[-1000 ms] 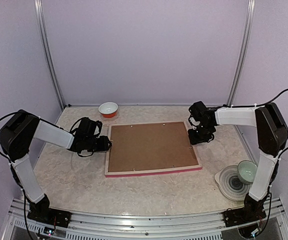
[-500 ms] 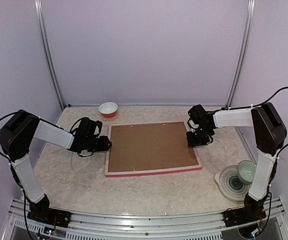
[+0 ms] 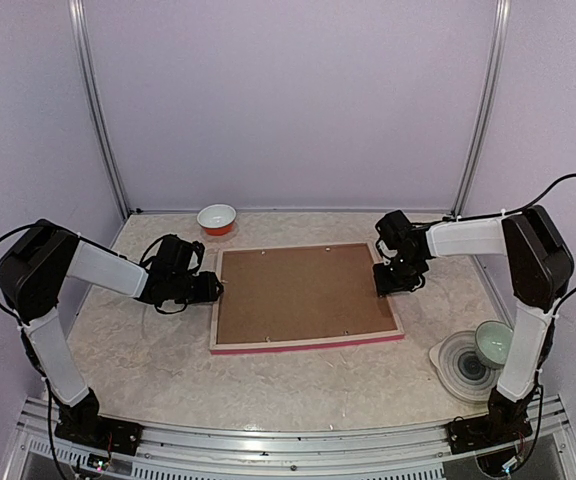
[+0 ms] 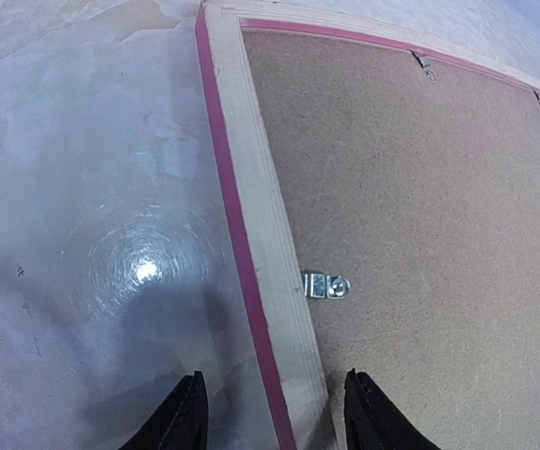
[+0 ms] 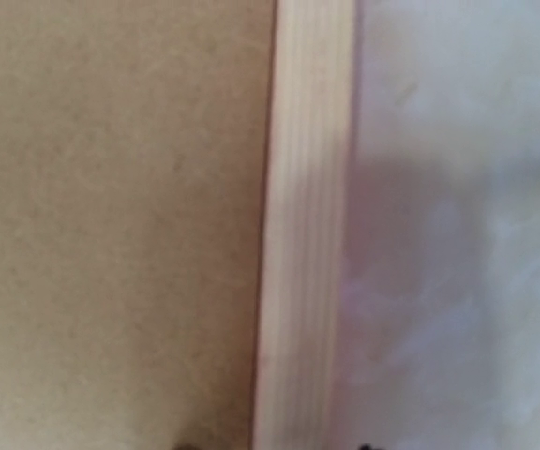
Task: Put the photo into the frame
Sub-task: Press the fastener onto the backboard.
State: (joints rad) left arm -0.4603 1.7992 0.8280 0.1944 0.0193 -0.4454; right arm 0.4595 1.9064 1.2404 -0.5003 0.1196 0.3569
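Note:
The frame (image 3: 308,343) lies face down in the middle of the table, its pale back up and a pink strip along its edges. A brown backing board (image 3: 303,292) fills it, so the photo is hidden. My left gripper (image 3: 215,288) is low at the frame's left rail (image 4: 261,216). It is open (image 4: 272,412), one finger over the table and the other over the board, near a metal clip (image 4: 326,285). My right gripper (image 3: 380,280) hangs close over the right rail (image 5: 306,234). It is open (image 5: 272,447), with only its fingertips showing on either side of the rail.
A red and white bowl (image 3: 217,217) stands behind the frame's far left corner. At the front right, a grey plate (image 3: 460,365) carries a pale green bowl (image 3: 494,342), close to the right arm's base. Walls and metal posts close in the table.
My right gripper has barely moved at the frame's right rail. The left gripper and the frame have not moved.

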